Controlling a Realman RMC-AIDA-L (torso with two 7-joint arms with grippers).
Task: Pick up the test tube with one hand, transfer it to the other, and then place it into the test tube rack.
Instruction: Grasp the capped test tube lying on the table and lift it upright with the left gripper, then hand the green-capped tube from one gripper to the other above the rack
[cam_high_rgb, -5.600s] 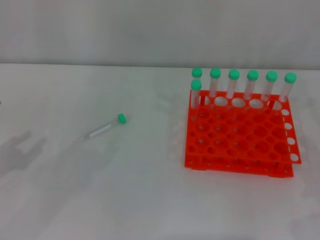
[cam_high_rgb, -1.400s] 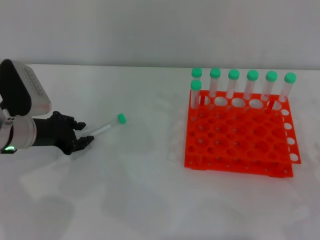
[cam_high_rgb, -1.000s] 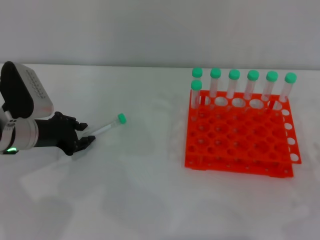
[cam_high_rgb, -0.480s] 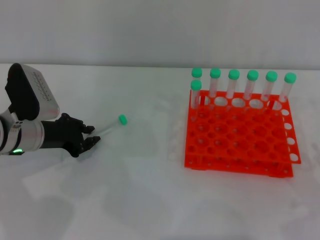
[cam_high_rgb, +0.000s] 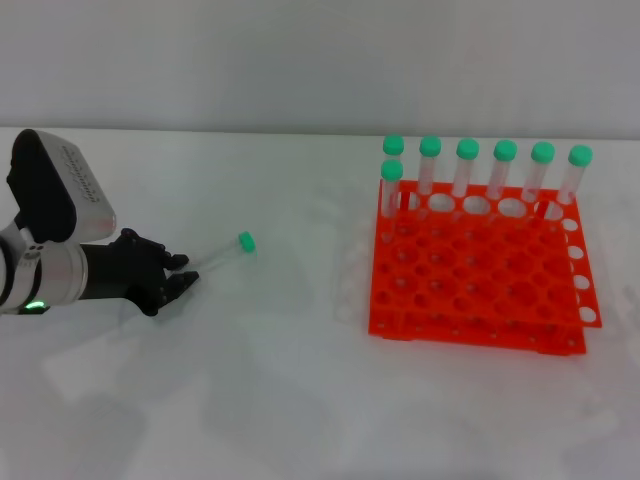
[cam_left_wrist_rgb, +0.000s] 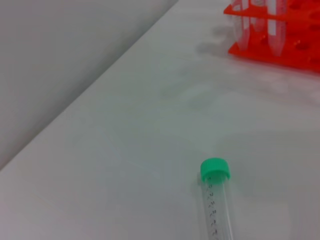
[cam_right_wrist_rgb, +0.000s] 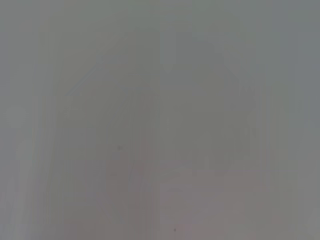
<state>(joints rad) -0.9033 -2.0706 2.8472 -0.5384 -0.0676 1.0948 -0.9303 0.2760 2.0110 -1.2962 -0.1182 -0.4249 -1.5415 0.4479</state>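
The test tube (cam_high_rgb: 222, 254) lies on the white table left of centre, its green cap (cam_high_rgb: 246, 241) pointing toward the rack. It also shows in the left wrist view (cam_left_wrist_rgb: 217, 200), flat on the table. My left gripper (cam_high_rgb: 179, 271), black on a silver-and-white arm, is low at the tube's capless end, its fingers closed on that end. The orange test tube rack (cam_high_rgb: 470, 270) stands at the right. My right gripper is out of view.
Several identical green-capped tubes (cam_high_rgb: 467, 165) stand upright in the rack's back row, with one more (cam_high_rgb: 392, 185) in the second row at its left end. The rack's back left corner shows in the left wrist view (cam_left_wrist_rgb: 280, 47). A grey wall runs behind the table.
My left arm has come in from the left and down until its fingers reach the tube's capless end. The tube's cap has shifted slightly.
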